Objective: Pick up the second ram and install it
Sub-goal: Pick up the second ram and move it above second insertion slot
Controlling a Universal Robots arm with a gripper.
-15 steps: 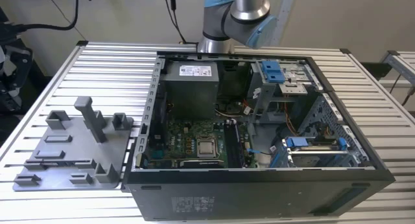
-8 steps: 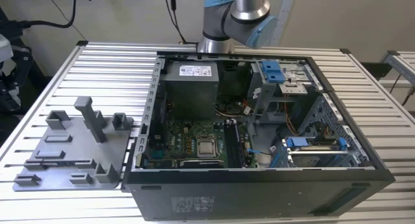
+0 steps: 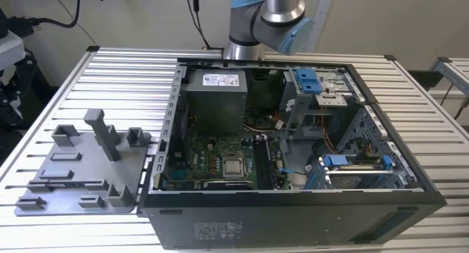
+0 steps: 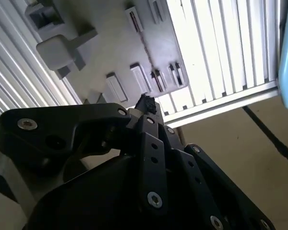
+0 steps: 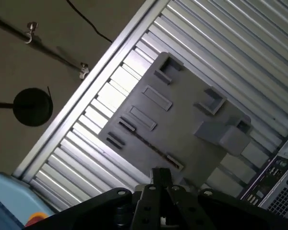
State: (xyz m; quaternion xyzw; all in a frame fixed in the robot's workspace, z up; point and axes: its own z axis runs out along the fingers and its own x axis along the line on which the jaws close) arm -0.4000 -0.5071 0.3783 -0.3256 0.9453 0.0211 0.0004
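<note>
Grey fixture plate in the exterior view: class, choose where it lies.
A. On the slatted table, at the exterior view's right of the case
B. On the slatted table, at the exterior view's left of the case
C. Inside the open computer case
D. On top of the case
B: the grey fixture plate rests on the slatted table, beside the open computer case at the exterior view's left.

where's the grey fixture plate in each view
Exterior view: the grey fixture plate lies on the slatted table, at the exterior view's left of the open computer case.
Second wrist view: the plate lies beyond the gripper, near the table's edge.
First wrist view: also beyond the gripper, plate.
Shared landmark: the plate's tall post.
</note>
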